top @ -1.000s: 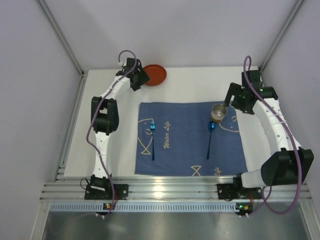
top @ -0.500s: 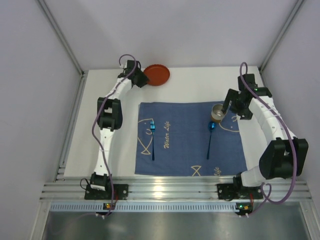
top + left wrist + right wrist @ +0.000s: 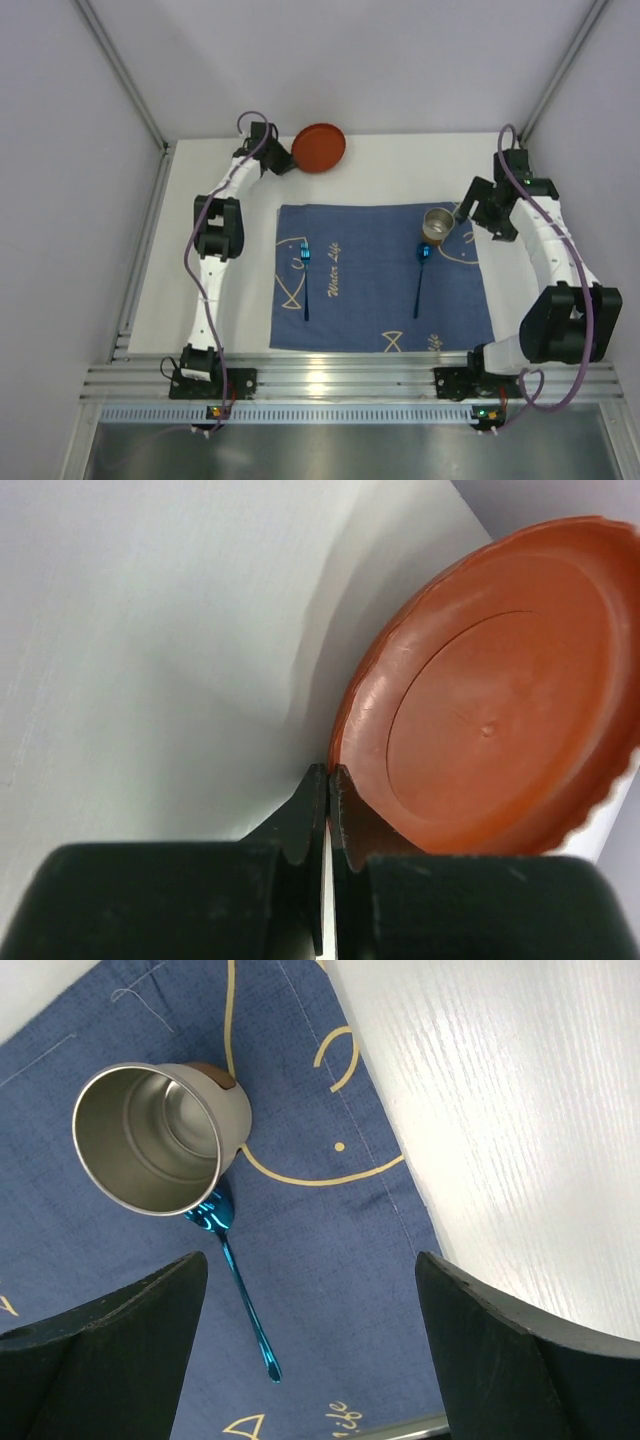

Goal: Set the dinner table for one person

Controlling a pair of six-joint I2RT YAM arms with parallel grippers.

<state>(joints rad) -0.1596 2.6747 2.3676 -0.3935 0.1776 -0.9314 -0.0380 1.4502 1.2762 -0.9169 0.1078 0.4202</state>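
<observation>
Two arms are at work over the white table (image 3: 400, 170), which fills the floor of the booth from the side walls to the back wall and carries everything here. The left tool (image 3: 328, 775) is pinched shut on the thin rim of the red plate (image 3: 490, 700). An edge grip makes sense, since a flat plate offers nothing else to catch. From the shadow under it, the plate looks tipped up off the table, though I cannot be sure.

It sits at the far edge, close to the back wall, so the only free way out is toward the arms. The blue placemat (image 3: 370, 300) lies near the middle. A blue spoon (image 3: 208, 1215) lies on its right side and a second blue utensil (image 3: 306, 256) on its left, with bare cloth between them. I would guess that gap is meant for the plate.

The steel cup (image 3: 150, 1140) stands upright at the placemat's far right corner, just beyond the spoon's bowl. The right tool (image 3: 312, 1260) hangs beside it over the cloth's right edge, fingers spread wide and holding nothing, with plain table to its right.
</observation>
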